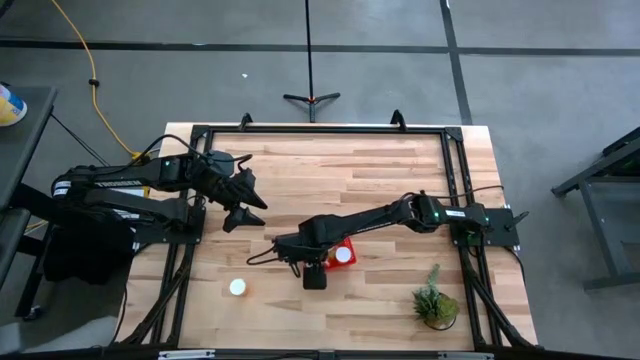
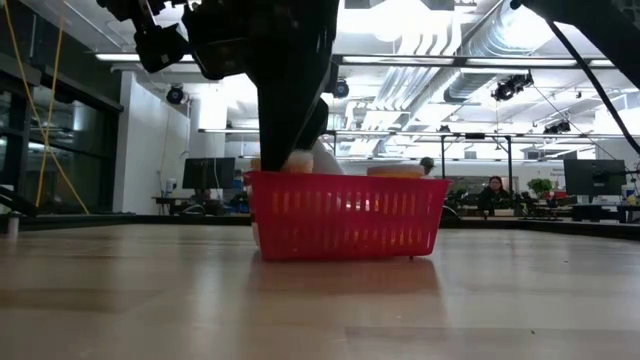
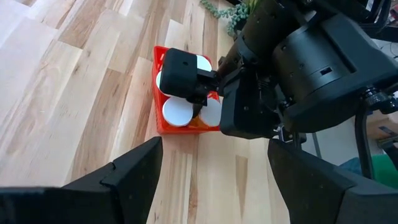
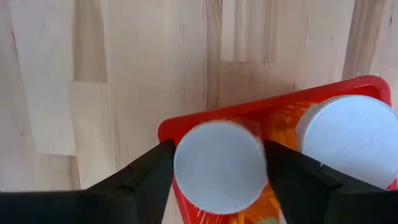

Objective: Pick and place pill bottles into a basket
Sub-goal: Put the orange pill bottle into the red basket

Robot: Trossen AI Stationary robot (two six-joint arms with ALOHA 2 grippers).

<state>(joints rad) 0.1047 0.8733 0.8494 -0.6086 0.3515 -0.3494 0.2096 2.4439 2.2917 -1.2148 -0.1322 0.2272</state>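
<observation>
Red plastic mesh forms the basket [image 4: 249, 115], which sits directly beneath the right gripper [image 4: 219, 171]. Between that gripper's two dark fingers [image 4: 146, 174] is a white-capped pill bottle [image 4: 219, 167], its cap filling the gap; whether the fingers press on it or have just let go cannot be told. Just beside it, inside the basket, stands another capped bottle [image 4: 349, 140]. From the left wrist camera, several white caps [image 3: 179, 112] show packed in the basket under the right arm. One more bottle [image 1: 237, 287] stands alone on the wooden table [image 1: 300, 170], well apart from the right gripper. The left gripper [image 1: 243, 203] hangs over the table with its fingers spread wide and empty, away from the basket. A potted plant [image 1: 435, 300] sits near the table's corner.
</observation>
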